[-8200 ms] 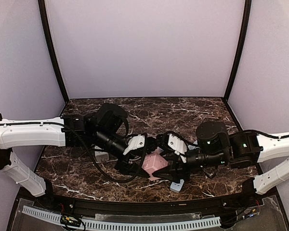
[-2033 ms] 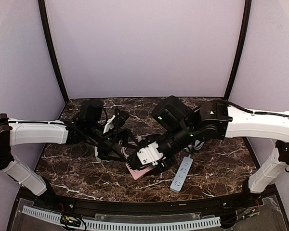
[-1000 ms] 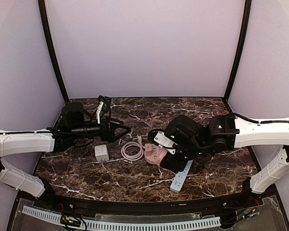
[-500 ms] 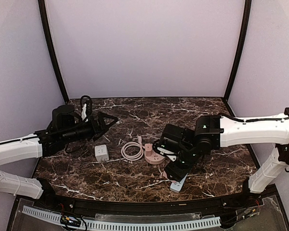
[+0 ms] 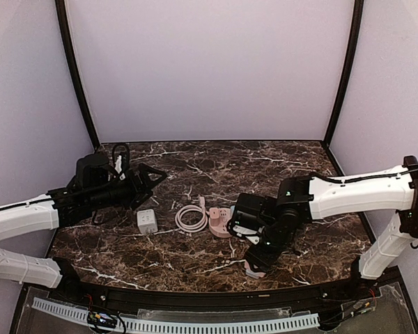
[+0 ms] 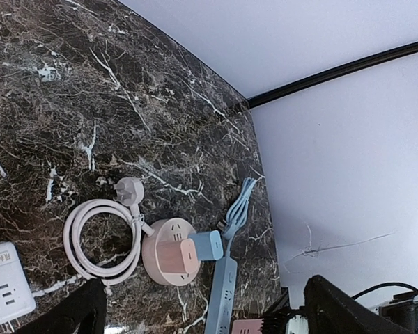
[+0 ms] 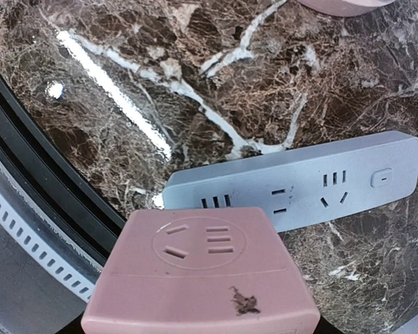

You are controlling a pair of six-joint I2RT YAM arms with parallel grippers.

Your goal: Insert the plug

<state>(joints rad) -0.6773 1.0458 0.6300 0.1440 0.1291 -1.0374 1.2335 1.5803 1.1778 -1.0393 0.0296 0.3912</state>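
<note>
**A:** Step in hand reads as carry and line-up. The right gripper (image 5: 258, 259) is low near the front edge of the desk (image 5: 195, 156). Its jaws are roughly half apart and clamped on the pink adapter block (image 7: 198, 275). The block hangs over the blue power strip (image 7: 292, 182), at the end away from the switch. Contact: cannot tell.

**B:** Prongs?

**A:** Hidden. The wrist view gives only the block's socket face, a round recess with slots and a dark scuff below it. Which face carries the pins, I can't say.

**B:** Next move?

**A:** My read: square the block to one outlet group, then press straight down. The strip is smooth, light plastic on polished marble, so it would likely skate under an off-axis push.

**B:** Left side?

**A:** The left gripper (image 5: 152, 184) is raised over the far-left desk, jaws spread wide, holding nothing.

**B:** Other items?

**A:** A round pink socket (image 6: 168, 261) with a pale blue plug (image 6: 210, 245) at its side, apparently seated. A white cable (image 6: 101, 236) is looped beside it, rubbery-looking. A white cube socket (image 5: 148, 221) sits further left. All are moulded plastic with rounded corners.
</note>
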